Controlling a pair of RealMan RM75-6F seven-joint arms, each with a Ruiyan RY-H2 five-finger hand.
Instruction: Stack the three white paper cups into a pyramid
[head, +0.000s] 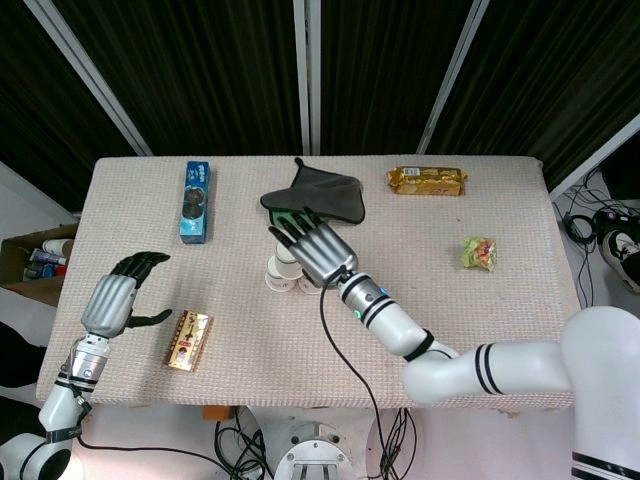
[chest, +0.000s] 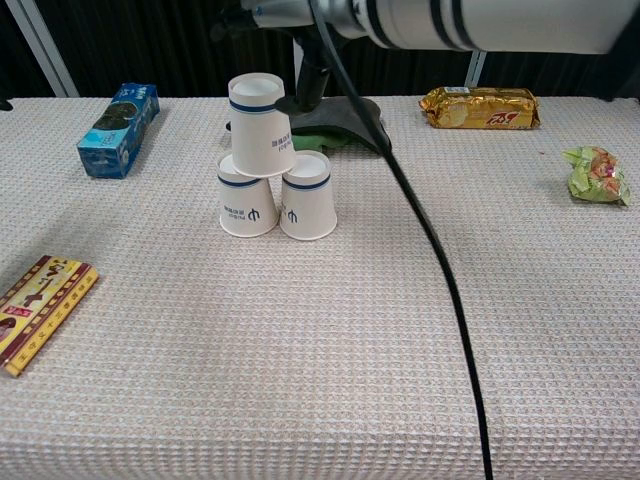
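Note:
Three white paper cups stand upside down as a pyramid. The top cup (chest: 261, 125) rests on the bottom left cup (chest: 247, 208) and the bottom right cup (chest: 308, 208), which touch side by side. From the head view only a part of the cups (head: 279, 273) peeks out beside my right hand (head: 315, 250). That hand hovers above the stack with fingers spread and holds nothing. In the chest view its dark fingers (chest: 310, 78) show just behind the top cup, apart from it. My left hand (head: 112, 301) floats open near the table's front left edge.
A chocolate box (chest: 40, 308) lies front left, close to my left hand. A blue biscuit box (chest: 120, 129) sits back left. A dark cloth (head: 320, 195) lies behind the cups. A gold snack pack (chest: 477, 107) and a green wrapper (chest: 597, 175) lie right. A black cable (chest: 440, 290) crosses the table.

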